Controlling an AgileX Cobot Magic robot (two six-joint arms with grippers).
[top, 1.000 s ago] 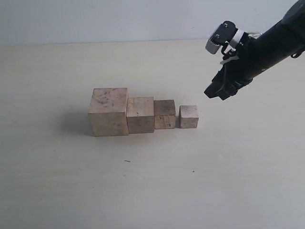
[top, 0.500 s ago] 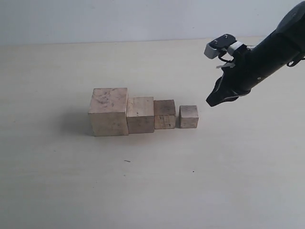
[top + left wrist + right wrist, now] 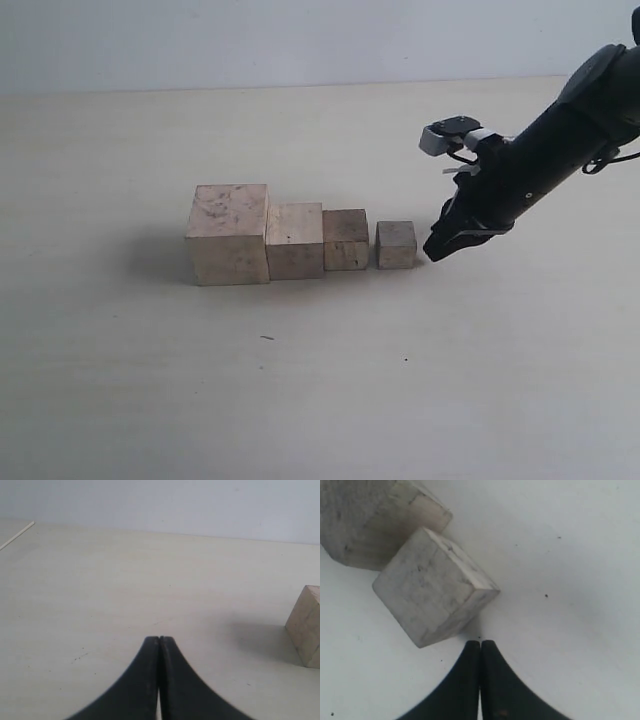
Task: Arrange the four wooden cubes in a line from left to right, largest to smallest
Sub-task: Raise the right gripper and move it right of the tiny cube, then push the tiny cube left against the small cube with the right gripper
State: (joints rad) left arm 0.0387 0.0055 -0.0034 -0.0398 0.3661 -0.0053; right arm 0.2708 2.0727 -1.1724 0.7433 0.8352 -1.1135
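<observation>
— What is seen to have changed over the last second?

— The right pincer (image 3: pixel 436 250) is brought down from well above the row to desk level. Its jaws, spread a second ago, are now pressed together with nothing between them. The tip is set just beside the smallest cube (image 3: pixel 396 244), on that cube's right side; whether it is touched cannot be told.

— And where are the four wooden cubes (image 3: pixel 300 245) found?

— They are ranged in one row on the desk (image 3: pixel 300 390). The largest cube (image 3: pixel 228 234) is placed at the left. The second cube (image 3: pixel 293 238) and third cube (image 3: pixel 346 240) are packed close after it, and the smallest is kept apart by a narrow gap at the right end. None is seen to have shifted.

— What is meant by that for the task?

— The order is judged to be reached already. A nudge leftward with the closed tip is probably intended, so that the gap is closed. If the push is given off-centre, the little cube could be twisted.

— The left pincer (image 3: pixel 159 641)?

— It is held pressed together and empty over bare desk.
</observation>
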